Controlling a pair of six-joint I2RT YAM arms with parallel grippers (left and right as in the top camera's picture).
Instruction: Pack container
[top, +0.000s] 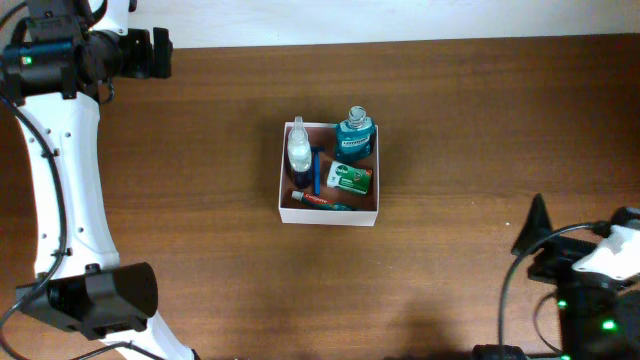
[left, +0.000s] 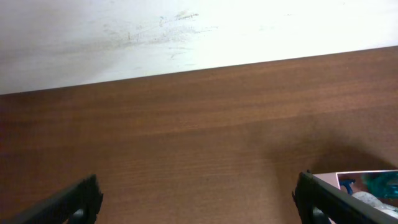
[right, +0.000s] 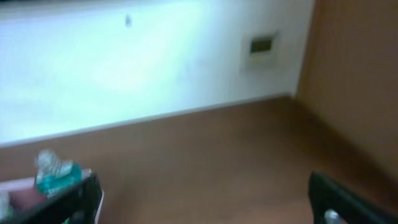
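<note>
You have the container (top: 335, 216) on the wooden table (top: 180, 200), just right of the overhead frame's center. Inside it, a teal mouthwash bottle (top: 354, 135) fills the upper right corner and a clear bottle (top: 298, 150) sits along the left wall. A blue razor (top: 318, 172) lies just beside the clear bottle, a green packet (top: 350, 178) lies right of the razor, and a red tube (top: 314, 199) runs along the bottom wall. Your left gripper (left: 198, 186) is at the overhead frame's upper left, well apart from the container. Its jaws are spread wide over bare wood, gripping nothing. Your right gripper (right: 204, 186) is at the lower right, also well apart, with its jaws equally wide and nothing between them.
</note>
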